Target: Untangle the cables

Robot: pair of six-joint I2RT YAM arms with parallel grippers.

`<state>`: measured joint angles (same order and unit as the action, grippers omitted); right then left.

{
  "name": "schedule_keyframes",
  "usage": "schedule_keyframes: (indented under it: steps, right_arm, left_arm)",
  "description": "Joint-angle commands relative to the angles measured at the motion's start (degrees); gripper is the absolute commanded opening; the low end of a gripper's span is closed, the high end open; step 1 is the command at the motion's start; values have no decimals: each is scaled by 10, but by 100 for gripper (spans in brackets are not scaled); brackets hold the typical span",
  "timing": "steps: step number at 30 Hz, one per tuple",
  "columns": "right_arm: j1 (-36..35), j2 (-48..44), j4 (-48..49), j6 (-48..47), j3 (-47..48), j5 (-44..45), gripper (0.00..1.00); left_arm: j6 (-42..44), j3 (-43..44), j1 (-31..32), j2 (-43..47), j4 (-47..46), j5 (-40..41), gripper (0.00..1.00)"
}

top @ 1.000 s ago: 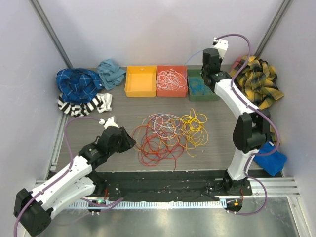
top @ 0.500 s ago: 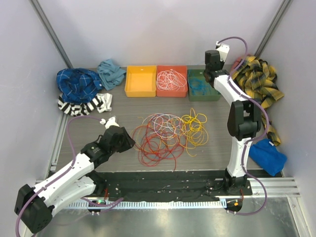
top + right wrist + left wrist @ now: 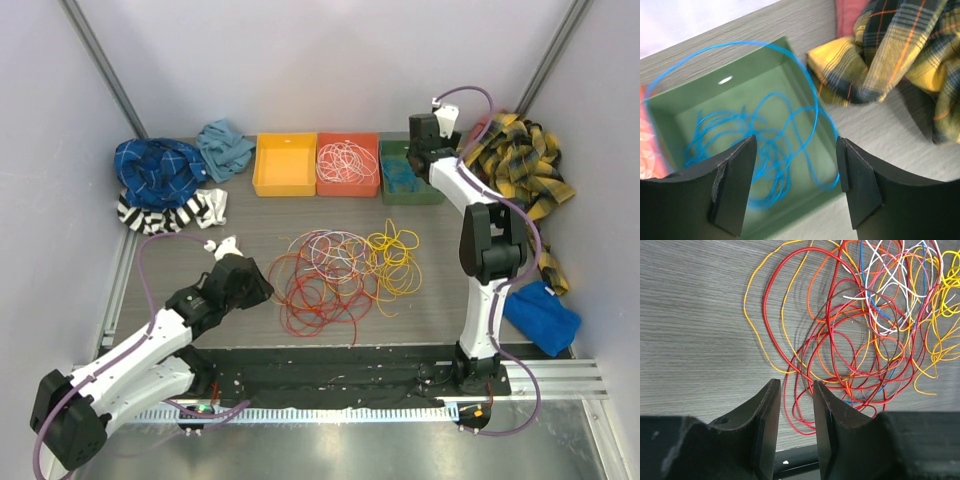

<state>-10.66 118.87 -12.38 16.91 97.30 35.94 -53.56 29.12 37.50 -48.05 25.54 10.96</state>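
A tangle of red, orange, yellow, white and pink cables (image 3: 345,268) lies mid-table; in the left wrist view the tangle (image 3: 855,330) fills the upper right. My left gripper (image 3: 255,285) sits low at its left edge. Its jaws (image 3: 796,385) stand a little apart, open, with nothing between them; red loops lie just beyond the tips. My right gripper (image 3: 415,160) hangs open (image 3: 796,142) over the green bin (image 3: 430,192). A loose blue cable (image 3: 765,135) lies in that bin (image 3: 740,80), free of the fingers.
A red bin (image 3: 347,186) holding pale cables and a yellow bin (image 3: 284,165) stand left of the green one. Blue plaid (image 3: 155,170), teal (image 3: 225,148) and striped (image 3: 170,212) cloths lie back left. A yellow plaid cloth (image 3: 520,165) and a blue cloth (image 3: 545,318) lie at the right.
My right gripper has opened over the green bin and moved lower; the blue cable now lies free in the bin. The left arm has barely moved.
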Motion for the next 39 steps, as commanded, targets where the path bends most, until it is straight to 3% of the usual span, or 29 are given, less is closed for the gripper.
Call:
schedule_keyframes:
  steps: [1,9,14,18,26,33,39]
  right_arm:
    - [-52,-131,32,14,-45,33,72]
    - [-189,-308,96,50,-296,-9,66]
    - [-266,-362,117,74,-394,-126,55]
    - [-300,-360,87,74,-424,-106,53]
    - [-305,-340,85,95,-479,-122,50]
    - [-324,-354,117,91,-501,-136,48]
    - [-364,-391,142,80,-511,-138,56]
  left_arm:
    - [6,23,2,16,-11,10,37]
    - [-1,18,2,35,-10,12,37]
    - [2,18,2,36,-5,17,37]
    - [0,14,2,39,-8,26,37]
    - [-9,13,2,14,-21,6,37]
    - [-6,10,2,17,-27,16,36]
    - [33,49,2,7,-15,4,52]
